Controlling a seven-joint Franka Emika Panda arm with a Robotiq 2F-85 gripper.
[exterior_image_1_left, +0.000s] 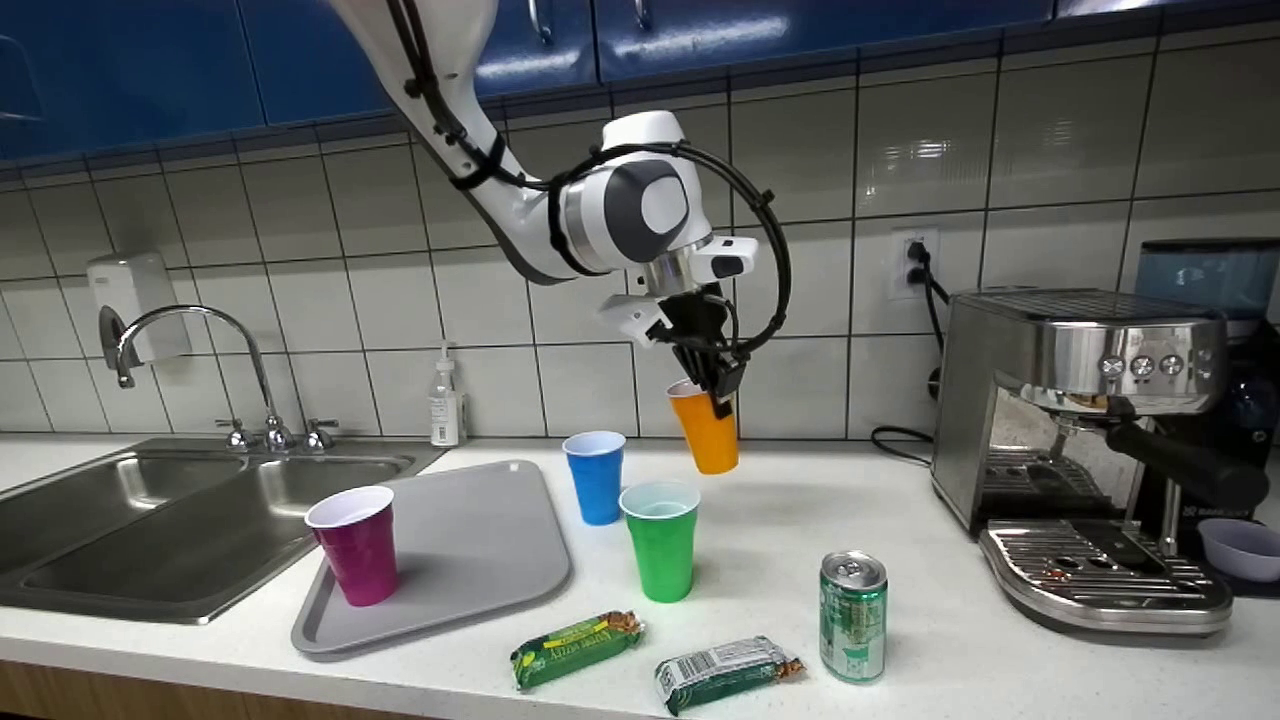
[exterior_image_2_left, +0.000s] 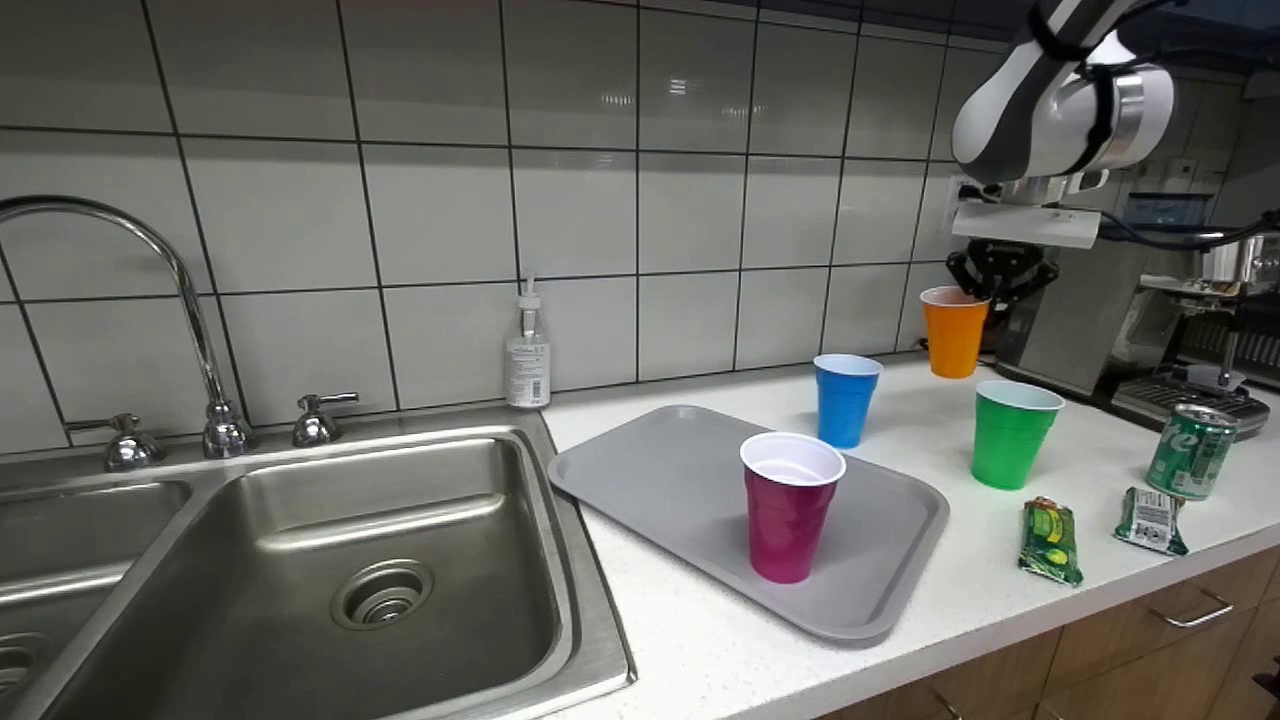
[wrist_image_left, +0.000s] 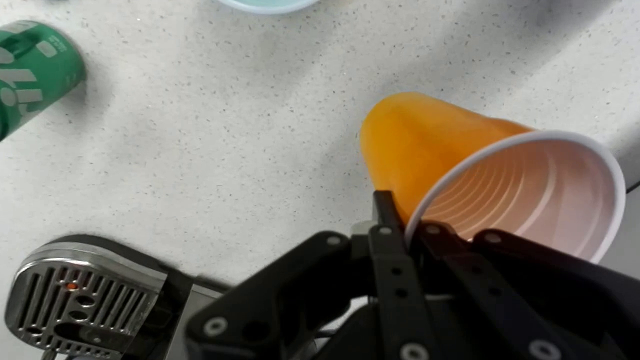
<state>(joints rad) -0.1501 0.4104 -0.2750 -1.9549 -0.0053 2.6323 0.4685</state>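
- Clearly, the black two-fingered end effector (wrist_image_left: 406, 225) is pinching one wall of the tapered orange cup (exterior_image_1_left: 708, 440) with a white interior, right at its rim; in the wrist view one finger sits inside the mouth and the other against the outside.
- This cup is tilted, base lower than mouth, near the pale tiled wall (exterior_image_1_left: 790, 385); its base looks raised off the white speckled table (exterior_image_1_left: 790, 510), though the gap is hard to judge.
- It is probably thin plastic: very light, with a springy wall that a hard squeeze could dent or crack.
- Its smooth outside may be slippery, and, gripped on just one side, it could pivot about the pinch.
- The lip appears to be the stiffest part, so the best hold is probably there, fingers straddling the wall squarely and reaching deep enough to limit swinging.
- Near it, a tapered blue cup (exterior_image_1_left: 597, 485) and a tapered green cup (exterior_image_1_left: 663, 545) stand upright on the table.
- Well apart, a glossy magenta cup (exterior_image_1_left: 358, 548) stands on a flat grey tray (exterior_image_1_left: 490, 530); a boxy silver coffee machine (exterior_image_1_left: 1060, 345) occupies the opposite side.
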